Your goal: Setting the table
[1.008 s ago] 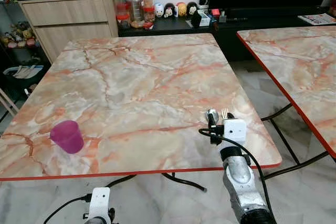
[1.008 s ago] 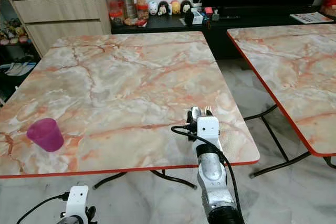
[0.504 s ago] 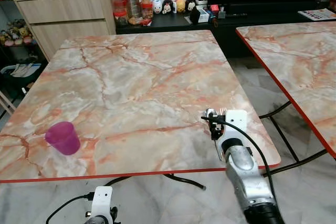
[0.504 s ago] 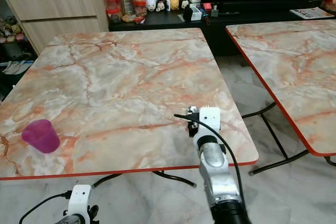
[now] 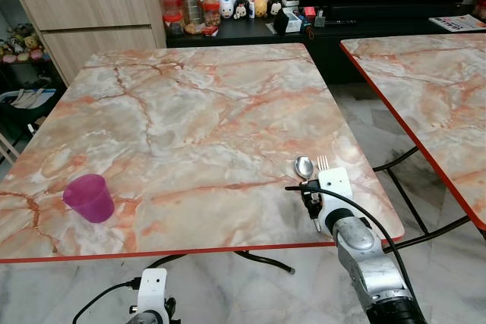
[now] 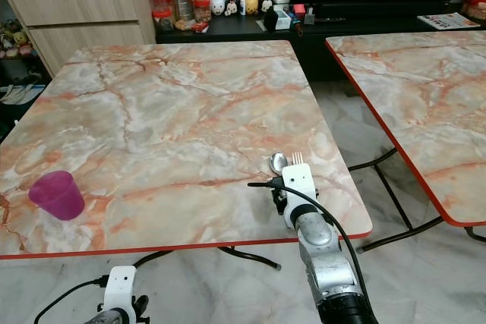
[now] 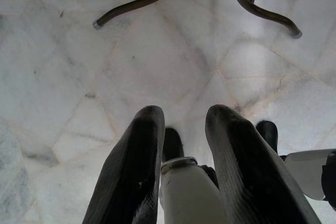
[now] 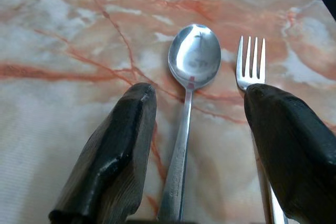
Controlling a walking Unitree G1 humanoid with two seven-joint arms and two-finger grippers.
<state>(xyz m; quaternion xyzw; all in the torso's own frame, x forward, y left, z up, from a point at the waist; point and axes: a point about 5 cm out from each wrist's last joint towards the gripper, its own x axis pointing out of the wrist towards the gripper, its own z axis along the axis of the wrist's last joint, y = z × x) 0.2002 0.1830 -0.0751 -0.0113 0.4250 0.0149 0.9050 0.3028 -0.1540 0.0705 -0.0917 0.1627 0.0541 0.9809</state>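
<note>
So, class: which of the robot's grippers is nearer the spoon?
Right. The right gripper is open astride the spoon on the table; the left gripper hangs below the table edge, over the floor.

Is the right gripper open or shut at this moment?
Open. In the right wrist view its two black fingers stand well apart above the table, with the spoon lying between them and the fork beside it.

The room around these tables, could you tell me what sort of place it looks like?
Most likely a home living or dining room. A marble-patterned folding table stands on a tiled floor, a low dark TV console carries small figurines, and a wooden sideboard stands beside food jars.
</note>
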